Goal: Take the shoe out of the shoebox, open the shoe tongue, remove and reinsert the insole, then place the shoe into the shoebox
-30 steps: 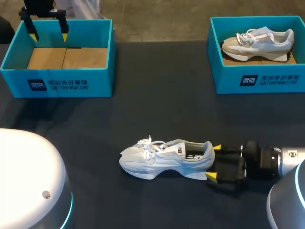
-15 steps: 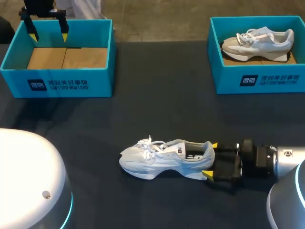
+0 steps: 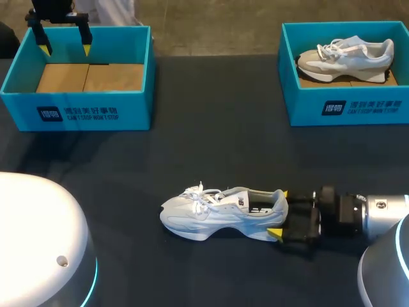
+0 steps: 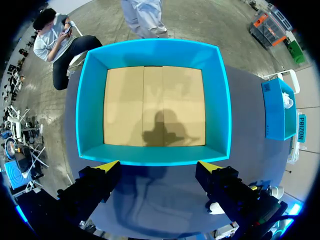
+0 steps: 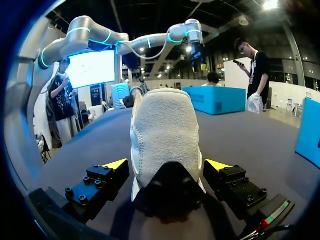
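On the dark worktop (image 3: 211,128) the white shoe (image 3: 220,214) lies on its sole just to the 6 o'clock side of the middle, toe towards 9 o'clock and heel towards 3 o'clock. Its laces are tied. A dark patch inside the collar carries pale lettering that is too small to make out.

The right hand (image 3: 280,214) comes in low from 3 o'clock. Its yellow-tipped fingers are spread to either side of the heel. In the right wrist view the heel of the shoe (image 5: 165,135) stands between the fingers of that hand (image 5: 167,165), with a little gap showing at each tip, so the hand is wide open and grips nothing.

At 10 o'clock sits a turquoise shoebox (image 3: 77,112) with a bare cardboard floor (image 3: 89,77). Its front wall bears a dark logo block and a line of dark print. The left hand (image 3: 64,48) hangs over the box's far wall, fingers well apart and holding nothing. The left wrist view looks straight down into this shoebox (image 4: 90,100) from above its rim, with the hand (image 4: 159,166) spread open.

At 2 o'clock a second turquoise shoebox (image 3: 345,105) shows the same kind of dark print on its front. Inside it lies a grey and cream shoe (image 3: 345,57), toe towards 9 o'clock.
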You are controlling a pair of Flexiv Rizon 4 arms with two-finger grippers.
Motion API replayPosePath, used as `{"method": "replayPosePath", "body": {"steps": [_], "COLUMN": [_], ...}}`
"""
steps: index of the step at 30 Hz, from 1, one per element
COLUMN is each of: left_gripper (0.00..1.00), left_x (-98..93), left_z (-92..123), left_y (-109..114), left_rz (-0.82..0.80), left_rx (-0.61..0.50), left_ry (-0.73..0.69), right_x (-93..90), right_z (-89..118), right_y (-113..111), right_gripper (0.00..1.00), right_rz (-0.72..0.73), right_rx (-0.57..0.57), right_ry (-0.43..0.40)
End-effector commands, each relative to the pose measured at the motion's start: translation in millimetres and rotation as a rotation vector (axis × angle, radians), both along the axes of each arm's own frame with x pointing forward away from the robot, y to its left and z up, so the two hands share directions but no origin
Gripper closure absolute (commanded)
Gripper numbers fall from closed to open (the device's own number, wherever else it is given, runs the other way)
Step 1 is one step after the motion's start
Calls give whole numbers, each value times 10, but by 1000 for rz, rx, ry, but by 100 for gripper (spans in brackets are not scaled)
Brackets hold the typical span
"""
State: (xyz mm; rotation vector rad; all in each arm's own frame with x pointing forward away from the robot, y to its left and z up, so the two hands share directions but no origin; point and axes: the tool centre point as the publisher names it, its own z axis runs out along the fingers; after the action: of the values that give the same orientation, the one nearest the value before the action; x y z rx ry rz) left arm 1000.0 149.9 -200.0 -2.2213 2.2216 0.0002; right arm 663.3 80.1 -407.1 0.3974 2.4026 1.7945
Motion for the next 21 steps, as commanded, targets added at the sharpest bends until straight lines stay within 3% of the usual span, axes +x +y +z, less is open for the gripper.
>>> {"method": "replayPosePath", "body": {"steps": [1, 21], "left_gripper": [0, 0], "left_x": [-1, -1], "left_z": [0, 0], "left_y": [0, 0], "left_rz": [0, 0], "left_rx": [0, 0], "left_ry": [0, 0], "right_x": [13, 59], "right_z": [-20, -80], "right_y": [57, 200], "right_gripper": [0, 0], "right_rz": [7, 45], "right_rx": [-4, -5], "right_ry": [-1, -3]}}
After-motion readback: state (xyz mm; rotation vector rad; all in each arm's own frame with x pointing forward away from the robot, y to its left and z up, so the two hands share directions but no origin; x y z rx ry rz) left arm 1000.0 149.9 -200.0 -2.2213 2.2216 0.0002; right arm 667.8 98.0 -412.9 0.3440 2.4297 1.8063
